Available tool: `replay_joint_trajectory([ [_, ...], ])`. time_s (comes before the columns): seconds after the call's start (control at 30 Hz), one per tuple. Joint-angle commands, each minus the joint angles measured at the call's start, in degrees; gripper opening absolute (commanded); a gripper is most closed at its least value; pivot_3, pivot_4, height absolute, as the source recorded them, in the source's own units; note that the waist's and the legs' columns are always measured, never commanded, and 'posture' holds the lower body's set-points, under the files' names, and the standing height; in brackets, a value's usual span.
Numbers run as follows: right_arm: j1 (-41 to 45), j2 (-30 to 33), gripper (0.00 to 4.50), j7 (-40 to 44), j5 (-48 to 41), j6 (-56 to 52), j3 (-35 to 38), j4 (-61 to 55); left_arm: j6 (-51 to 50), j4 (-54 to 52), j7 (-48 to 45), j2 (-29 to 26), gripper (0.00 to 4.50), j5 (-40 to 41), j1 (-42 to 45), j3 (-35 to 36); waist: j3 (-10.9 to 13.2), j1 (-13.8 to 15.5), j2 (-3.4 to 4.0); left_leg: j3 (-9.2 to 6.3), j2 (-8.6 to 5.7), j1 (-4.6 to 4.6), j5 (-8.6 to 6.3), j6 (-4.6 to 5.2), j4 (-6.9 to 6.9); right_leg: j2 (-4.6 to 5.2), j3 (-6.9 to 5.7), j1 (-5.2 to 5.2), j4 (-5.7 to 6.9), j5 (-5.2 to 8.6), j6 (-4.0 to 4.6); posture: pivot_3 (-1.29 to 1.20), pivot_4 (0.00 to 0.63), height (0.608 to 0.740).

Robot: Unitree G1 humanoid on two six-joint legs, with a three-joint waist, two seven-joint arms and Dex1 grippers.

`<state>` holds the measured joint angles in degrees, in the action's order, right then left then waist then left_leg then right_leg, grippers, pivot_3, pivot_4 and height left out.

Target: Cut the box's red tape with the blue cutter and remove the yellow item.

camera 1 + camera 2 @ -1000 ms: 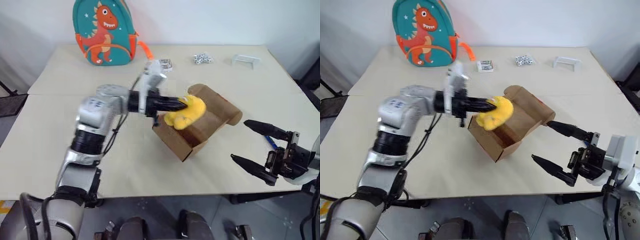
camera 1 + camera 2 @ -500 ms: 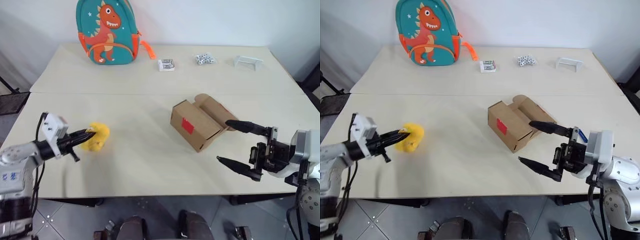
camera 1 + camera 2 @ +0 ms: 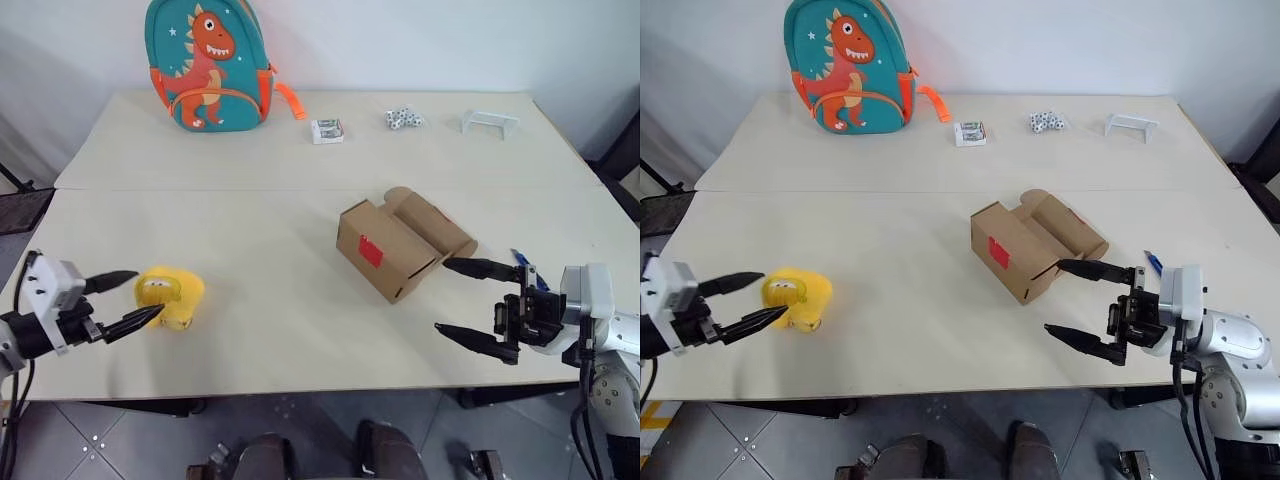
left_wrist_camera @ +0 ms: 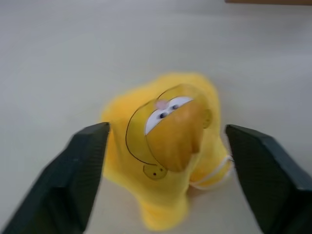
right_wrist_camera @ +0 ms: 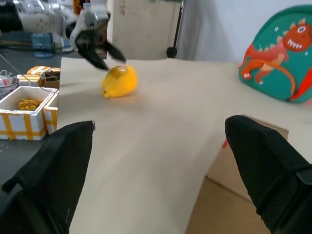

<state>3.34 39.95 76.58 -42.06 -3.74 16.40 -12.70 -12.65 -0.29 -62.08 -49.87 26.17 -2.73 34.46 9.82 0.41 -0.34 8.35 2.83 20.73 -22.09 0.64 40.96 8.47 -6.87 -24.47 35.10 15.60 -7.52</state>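
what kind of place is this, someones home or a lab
Most likely a robot test lab or workshop: two plain tables pushed together against a bare white wall, staged props like the backpack, and equipment with foam crates beyond the table.

Left arm: enters low at the near left corner, forearm lying roughly level. Left hand (image 3: 128, 299): two black fingers (image 4: 80, 170) spread wide apart, pointing toward the middle of the scene, grasping nothing. Right arm: enters at the near right corner, silver-white wrist housing behind a black finger mount. Right hand (image 3: 468, 302): two long black fingers (image 5: 51, 168) parted wide, one above the other, aimed level toward the robot's left, nothing between them.
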Motion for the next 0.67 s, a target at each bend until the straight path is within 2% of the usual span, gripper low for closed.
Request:
replay_joint_trajectory([
  [0.03,-0.31,1.97,4.5,2.57,-0.21,1.49,2.78,0.77,-0.16,0.87,-3.47,-1.83,4.48,4.0,-3.23,7.27,0.0,-0.45,0.0,0.01,0.0,0.0,0.0,-0.01,-0.01,0.0,0.0,-0.02,0.01,0.0,0.0,0.0,0.15,0.74],
  [0.17,-1.33,2.76,4.5,4.19,0.96,3.69,3.7,2.63,0.65,-0.27,-5.54,-1.08,4.48,4.58,-9.38,11.57,0.01,-1.12,0.01,0.25,0.04,-0.16,-0.09,-0.02,-0.11,0.01,-0.03,-0.04,-0.01,0.0,0.0,0.0,0.15,0.74],
  [0.33,-0.94,1.3,4.5,5.7,3.62,7.91,2.29,6.84,4.12,-4.34,-3.44,3.57,4.48,3.47,-14.78,12.12,0.01,-1.09,0.01,0.31,0.08,-0.23,-0.15,0.03,-0.09,0.01,0.02,0.01,-0.06,0.02,0.03,0.0,0.15,0.74],
  [0.47,0.07,0.64,4.5,6.65,5.47,11.28,2.07,11.02,5.85,-5.05,-1.65,5.07,4.48,3.17,-16.3,12.88,0.01,-0.76,0.01,0.31,0.08,-0.24,-0.18,0.04,-0.05,0.02,0.02,0.03,-0.03,0.02,0.04,0.0,0.15,0.74],
  [0.67,1.47,-0.39,4.5,7.38,6.87,14.83,1.6,15.41,7.83,-2.49,0.59,4.02,4.48,2.59,-14.33,11.86,0.01,-0.74,0.02,0.31,0.09,-0.31,-0.2,0.06,-0.06,0.03,0.07,0.02,0.0,0.04,0.07,0.0,0.15,0.74],
])
